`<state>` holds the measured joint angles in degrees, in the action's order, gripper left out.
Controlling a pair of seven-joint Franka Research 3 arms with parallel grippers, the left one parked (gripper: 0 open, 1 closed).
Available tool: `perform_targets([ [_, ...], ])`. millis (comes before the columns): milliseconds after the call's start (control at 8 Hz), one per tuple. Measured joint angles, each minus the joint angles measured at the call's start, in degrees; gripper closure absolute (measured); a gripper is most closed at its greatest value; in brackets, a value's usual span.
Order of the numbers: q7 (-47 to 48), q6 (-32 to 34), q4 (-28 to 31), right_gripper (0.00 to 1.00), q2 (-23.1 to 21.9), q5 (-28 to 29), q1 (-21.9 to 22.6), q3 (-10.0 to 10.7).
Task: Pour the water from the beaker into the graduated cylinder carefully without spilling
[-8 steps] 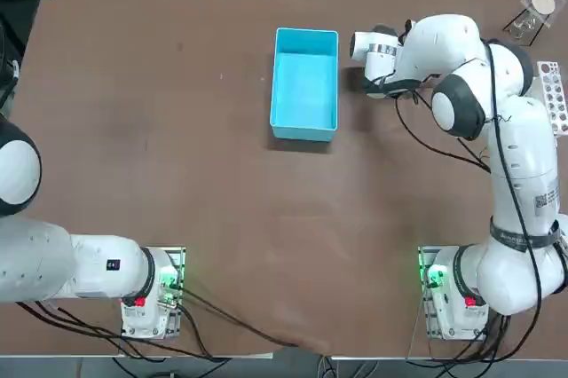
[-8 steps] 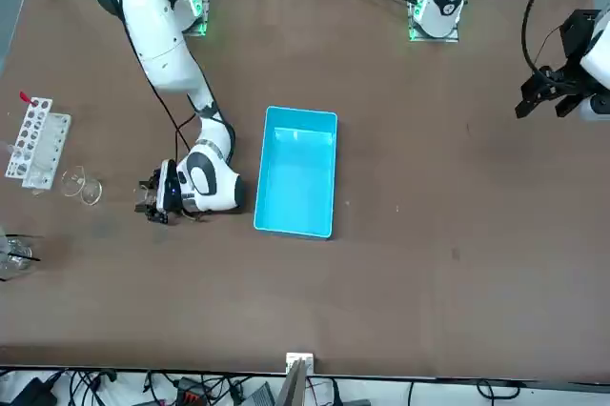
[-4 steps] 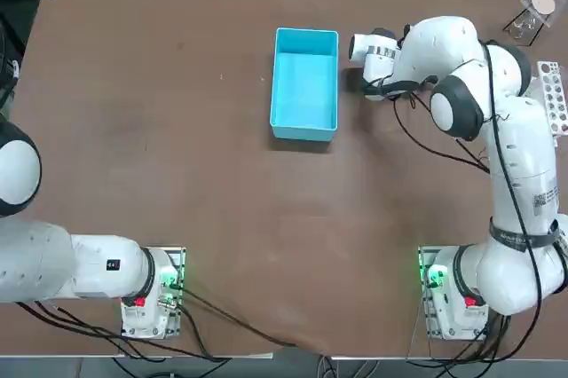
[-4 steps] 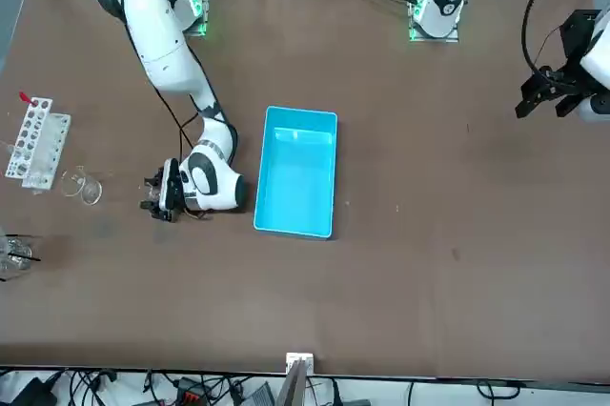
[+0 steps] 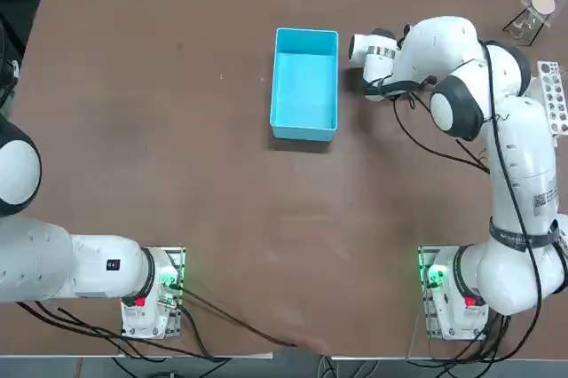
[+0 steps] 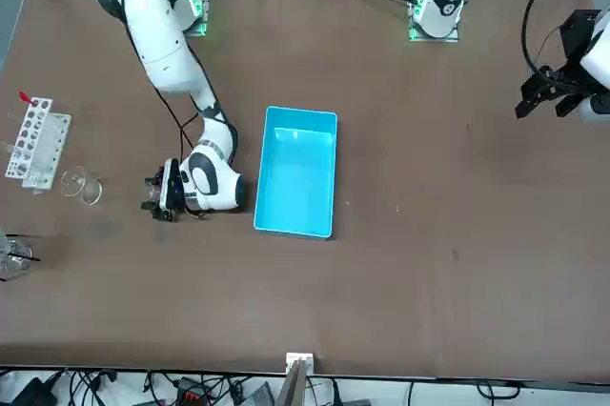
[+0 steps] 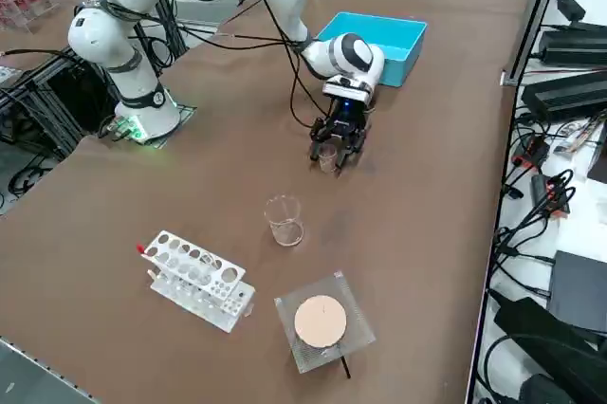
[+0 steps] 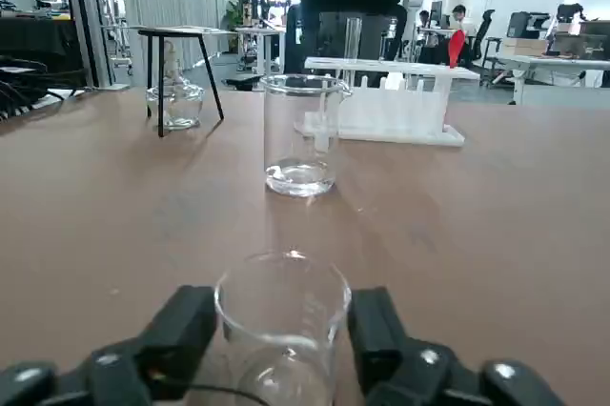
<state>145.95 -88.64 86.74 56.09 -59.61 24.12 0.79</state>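
The beaker (image 8: 282, 315) stands between the right gripper's (image 8: 282, 330) fingers (image 8: 181, 328), the graduated cylinder (image 8: 300, 135) beyond it.

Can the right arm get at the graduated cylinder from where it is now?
Probably yes. The right gripper sits low around the beaker, fingers open, and bare table lies between it and the graduated cylinder straight ahead.
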Motion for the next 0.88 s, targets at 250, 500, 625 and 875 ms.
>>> perform_targets([
  [250,-0.3,0.1,-0.8,0.00,-0.6,2.9,0.0,0.0],
  [500,-4.1,0.1,-1.8,0.00,-3.9,8.3,0.2,-0.1],
  [625,-6.8,0.2,-2.1,0.00,-6.4,11.3,0.4,-0.1],
  [875,-13.4,0.4,-2.4,0.00,-11.7,18.5,0.4,-0.1],
])
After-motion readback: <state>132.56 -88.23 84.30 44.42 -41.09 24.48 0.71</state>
